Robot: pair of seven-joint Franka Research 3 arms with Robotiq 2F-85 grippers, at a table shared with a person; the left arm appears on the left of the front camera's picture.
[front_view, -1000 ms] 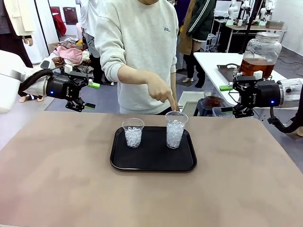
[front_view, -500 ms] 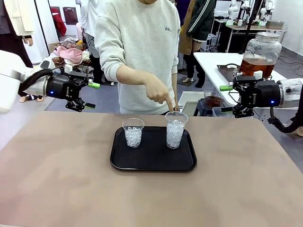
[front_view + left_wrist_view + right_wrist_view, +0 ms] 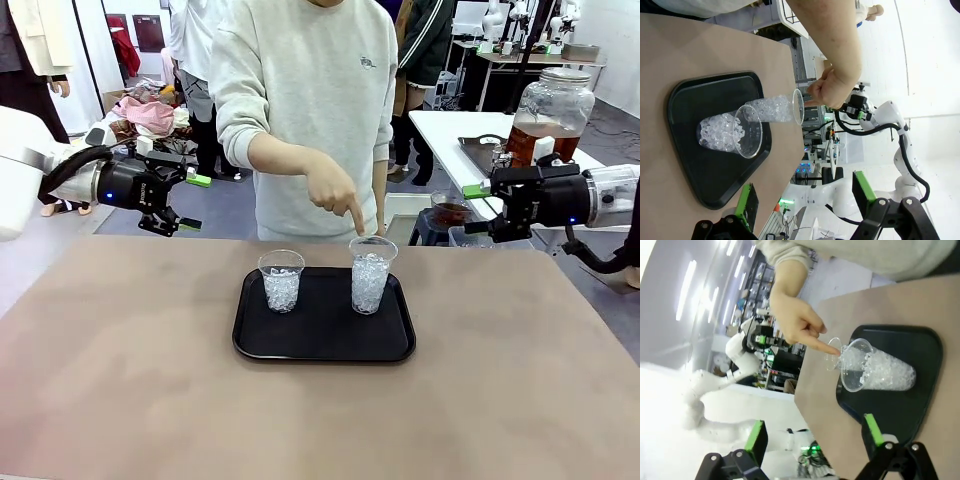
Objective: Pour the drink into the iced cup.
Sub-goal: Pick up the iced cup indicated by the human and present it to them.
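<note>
Two clear plastic cups full of ice stand on a black tray (image 3: pixel 325 338): a shorter cup (image 3: pixel 281 281) on the left and a taller cup (image 3: pixel 370 274) on the right. The person's hand (image 3: pixel 333 192) points a finger down at the taller cup's rim. The amber-brown drink (image 3: pixel 540 140) fills the lower part of a big glass jar on a white table at the back right. My left gripper (image 3: pixel 194 203) hovers open beyond the table's far left edge. At the far right my right gripper (image 3: pixel 476 210) is open too, well clear of the cups. Both wrist views show the cups (image 3: pixel 730 132) (image 3: pixel 875 370) and the pointing hand (image 3: pixel 835 87) (image 3: pixel 795 320).
A small container of dark liquid (image 3: pixel 450 212) sits low behind the table's far edge, near my right gripper. The person stands at the far side, just behind the tray. The brown tabletop (image 3: pixel 150 400) lies bare around the tray. Other people and tables stand farther back.
The person has shifted slightly to the right, the finger still at the taller cup's rim. My right wrist has turned a little. The left arm has not moved.
</note>
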